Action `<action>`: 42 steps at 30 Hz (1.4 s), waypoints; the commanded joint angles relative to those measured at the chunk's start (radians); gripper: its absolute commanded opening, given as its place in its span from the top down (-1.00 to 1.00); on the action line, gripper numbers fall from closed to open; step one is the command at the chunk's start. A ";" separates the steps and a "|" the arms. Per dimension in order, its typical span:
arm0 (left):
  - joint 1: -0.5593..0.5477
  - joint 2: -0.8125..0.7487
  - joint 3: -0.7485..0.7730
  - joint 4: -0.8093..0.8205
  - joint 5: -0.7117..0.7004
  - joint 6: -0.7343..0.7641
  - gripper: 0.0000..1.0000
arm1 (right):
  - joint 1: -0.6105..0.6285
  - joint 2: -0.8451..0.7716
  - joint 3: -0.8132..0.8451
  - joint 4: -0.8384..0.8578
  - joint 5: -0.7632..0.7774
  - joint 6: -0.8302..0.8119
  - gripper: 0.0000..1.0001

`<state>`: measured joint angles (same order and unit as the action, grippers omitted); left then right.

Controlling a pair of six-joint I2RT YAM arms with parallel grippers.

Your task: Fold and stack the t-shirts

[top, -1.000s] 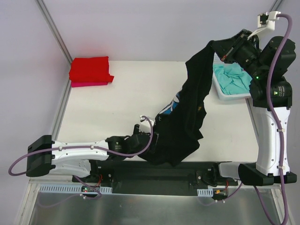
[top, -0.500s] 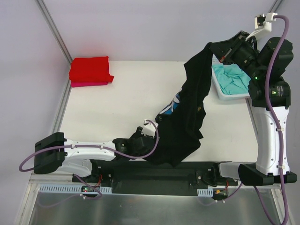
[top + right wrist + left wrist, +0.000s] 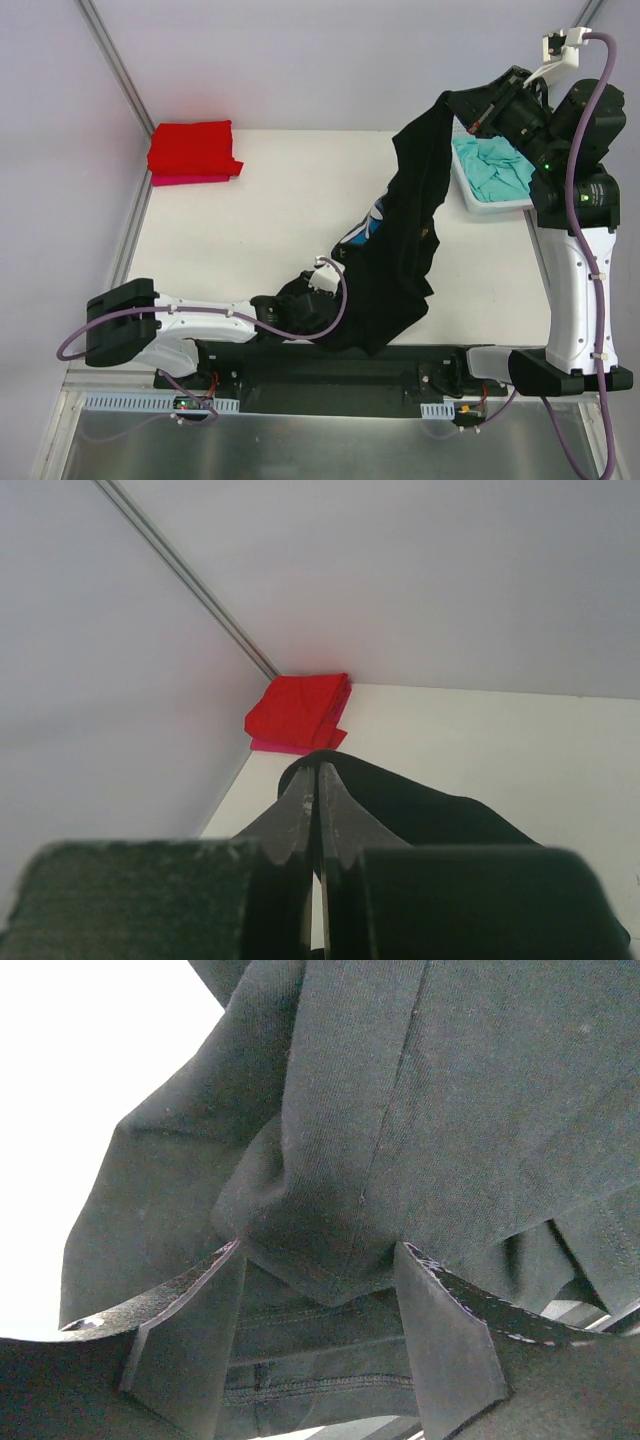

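Observation:
The black t-shirt hangs from my right gripper, which is raised at the back right and shut on its top edge. It drapes down to the table's front, a bit of blue print showing at its left edge. In the right wrist view the right gripper pinches black cloth. My left gripper is low at the shirt's bottom, jaws apart, with a folded corner of the black t-shirt between the fingers. A folded red t-shirt lies on a pink one at the back left. A teal t-shirt lies crumpled in the basket.
The white basket stands at the back right, just under my right arm. The left arm stretches along the table's front edge. A metal frame post runs along the left side beside the red stack.
My left arm has slid right along the front edge, pushing its gripper into the shirt's lower hem, jaws narrowing slightly. The right gripper has held the shirt's top still.

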<state>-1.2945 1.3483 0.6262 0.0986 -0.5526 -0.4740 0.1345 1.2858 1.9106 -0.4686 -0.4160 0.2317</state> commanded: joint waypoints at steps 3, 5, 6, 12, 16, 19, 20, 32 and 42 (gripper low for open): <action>-0.002 0.043 0.029 0.075 0.016 0.000 -0.06 | 0.001 -0.034 0.025 0.053 -0.026 -0.002 0.98; -0.002 0.049 0.040 0.082 0.022 0.000 0.05 | 0.002 -0.033 0.024 0.054 -0.026 0.001 0.98; 0.000 0.054 0.043 0.084 0.022 -0.003 0.09 | 0.002 -0.033 0.022 0.056 -0.027 0.003 0.98; -0.002 0.022 0.046 0.061 0.003 -0.005 0.61 | 0.001 -0.029 0.025 0.051 -0.030 0.000 0.98; 0.000 -0.069 0.050 -0.019 -0.035 0.015 0.78 | 0.002 -0.049 -0.025 0.054 -0.032 0.003 0.98; 0.006 -0.144 0.072 -0.117 -0.084 0.044 0.86 | 0.002 -0.077 -0.061 0.073 -0.027 0.006 0.98; 0.009 -0.181 0.084 -0.158 -0.099 0.051 0.90 | 0.002 -0.083 -0.073 0.068 -0.027 0.005 0.98; 0.296 -0.315 0.778 -0.878 -0.113 0.159 1.00 | -0.001 -0.178 -0.146 -0.127 0.028 -0.121 0.98; 0.331 -0.253 1.371 -1.195 -0.303 0.296 1.00 | -0.255 -0.047 0.241 -0.220 -0.069 -0.014 0.98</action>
<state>-0.9794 1.0996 1.9026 -0.9184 -0.7479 -0.2611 -0.0387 1.1908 1.9709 -0.7128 -0.4107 0.1322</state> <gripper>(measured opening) 0.009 0.016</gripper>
